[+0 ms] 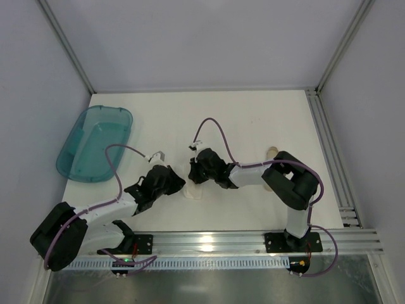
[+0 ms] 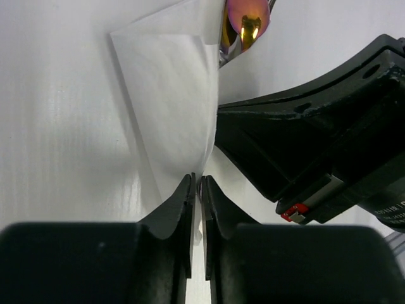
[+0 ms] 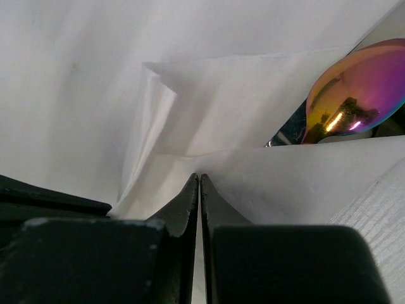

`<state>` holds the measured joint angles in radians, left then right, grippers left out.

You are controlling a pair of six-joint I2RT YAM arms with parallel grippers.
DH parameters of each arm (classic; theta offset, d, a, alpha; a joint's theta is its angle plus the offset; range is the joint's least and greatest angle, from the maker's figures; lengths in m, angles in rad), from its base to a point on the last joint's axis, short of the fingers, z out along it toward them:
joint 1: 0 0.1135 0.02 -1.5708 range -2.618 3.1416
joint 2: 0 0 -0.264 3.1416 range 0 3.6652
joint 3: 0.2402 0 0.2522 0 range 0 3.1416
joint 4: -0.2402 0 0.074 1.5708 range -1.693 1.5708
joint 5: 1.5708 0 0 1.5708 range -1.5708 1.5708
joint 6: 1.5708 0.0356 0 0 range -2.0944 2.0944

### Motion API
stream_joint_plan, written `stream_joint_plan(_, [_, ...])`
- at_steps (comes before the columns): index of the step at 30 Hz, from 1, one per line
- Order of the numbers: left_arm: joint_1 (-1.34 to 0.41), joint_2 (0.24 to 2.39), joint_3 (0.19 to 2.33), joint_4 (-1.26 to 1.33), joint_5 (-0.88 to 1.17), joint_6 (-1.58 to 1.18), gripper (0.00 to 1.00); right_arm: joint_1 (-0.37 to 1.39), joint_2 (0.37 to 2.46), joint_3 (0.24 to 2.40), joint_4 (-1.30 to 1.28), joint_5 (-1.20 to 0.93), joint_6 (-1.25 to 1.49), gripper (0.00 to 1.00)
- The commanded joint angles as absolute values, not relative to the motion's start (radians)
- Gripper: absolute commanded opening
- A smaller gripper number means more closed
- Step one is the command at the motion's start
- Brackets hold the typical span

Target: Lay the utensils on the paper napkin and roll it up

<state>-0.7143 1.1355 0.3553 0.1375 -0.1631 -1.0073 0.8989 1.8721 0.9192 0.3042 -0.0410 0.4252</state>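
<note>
Your left gripper [image 2: 197, 182] sits close to the near edge of the table [image 1: 253, 120], left of the middle. As far as the wrist view shows, its jaws are pressed together on a pointed corner of the napkin [image 2: 171, 95]. Just beyond it, your right gripper [image 3: 199, 180] is closed tight, with its tips at a fold of the paper. You cannot tell whether any sheet is nipped between them.

The napkin lies bunched between the two grippers, by the middle of the near edge, already folded over in layers. The utensils [image 3: 354, 95] are tucked inside it, and one rainbow-sheened, bowl-shaped end and parts of other utensils show past the paper.

So the placing looks done, and I judge you are in the rolling step. The next move calls for carrying the pinched corner over the utensils while the other gripper pins the bundle. Go slowly, since thin paper may tear or slip free.

Farther off, a tan tube [image 1: 272, 152] shows partly behind the right arm, toward the right edge, and a teal tub [image 1: 95, 142] sits at the left edge
</note>
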Motion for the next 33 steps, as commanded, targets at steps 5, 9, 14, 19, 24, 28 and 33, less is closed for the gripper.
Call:
stream_joint_plan(5, [-0.721,1.161,0.403,0.238,-0.08,-0.937,0.04,0.902,1.882,0.873,0.287,-0.038,0.449,0.04])
stream_joint_plan(9, [-0.726,1.186,0.419,0.27,-0.048,-0.916,0.01,0.9,1.875,0.865,0.295,-0.04,0.459,0.04])
stream_joint_plan(14, [-0.733,1.198,0.423,0.298,-0.028,-0.919,0.0,0.902,1.875,0.853,0.313,-0.044,0.475,0.04])
stream_joint_plan(19, [-0.742,1.174,0.422,0.301,-0.037,-0.922,0.0,0.9,1.865,0.838,0.325,-0.034,0.485,0.04])
stream_joint_plan(24, [-0.742,1.172,0.417,0.276,-0.06,-0.922,0.0,0.896,1.819,0.813,0.345,-0.031,0.492,0.04])
stream_joint_plan(28, [-0.742,1.17,0.4,0.281,-0.071,-0.93,0.0,0.891,1.764,0.795,0.339,-0.043,0.495,0.04])
stream_joint_plan(33, [-0.742,1.169,0.399,0.287,-0.069,-0.933,0.0,0.893,1.714,0.755,0.353,-0.072,0.521,0.04])
